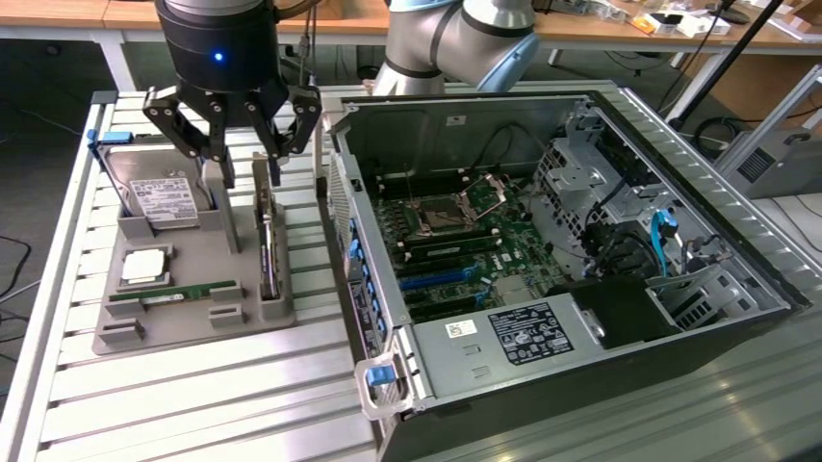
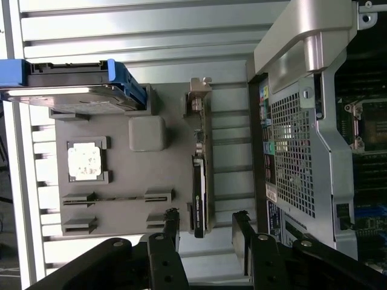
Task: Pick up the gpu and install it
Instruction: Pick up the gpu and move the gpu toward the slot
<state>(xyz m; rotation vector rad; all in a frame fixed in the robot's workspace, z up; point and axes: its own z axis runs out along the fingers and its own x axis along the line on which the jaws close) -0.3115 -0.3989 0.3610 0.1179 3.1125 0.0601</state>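
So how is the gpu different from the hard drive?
The gpu is dark and thin; the hard drive is silver and thicker, with a blue frame. The gpu stands on edge; the hard drive does too. Both sit in the grey holder.

Bright, even light, with pale glare on the slatted table [image 2: 151, 36].

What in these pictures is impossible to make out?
- Dark flat gpu card with silvery bracket: exterior view, far end partly hidden behind the open gripper; its faces are edge-on in both views.
- Silver hard drive in blue frame: wrist view, cut off by the picture's edge.
- Its label text: exterior view, too small.
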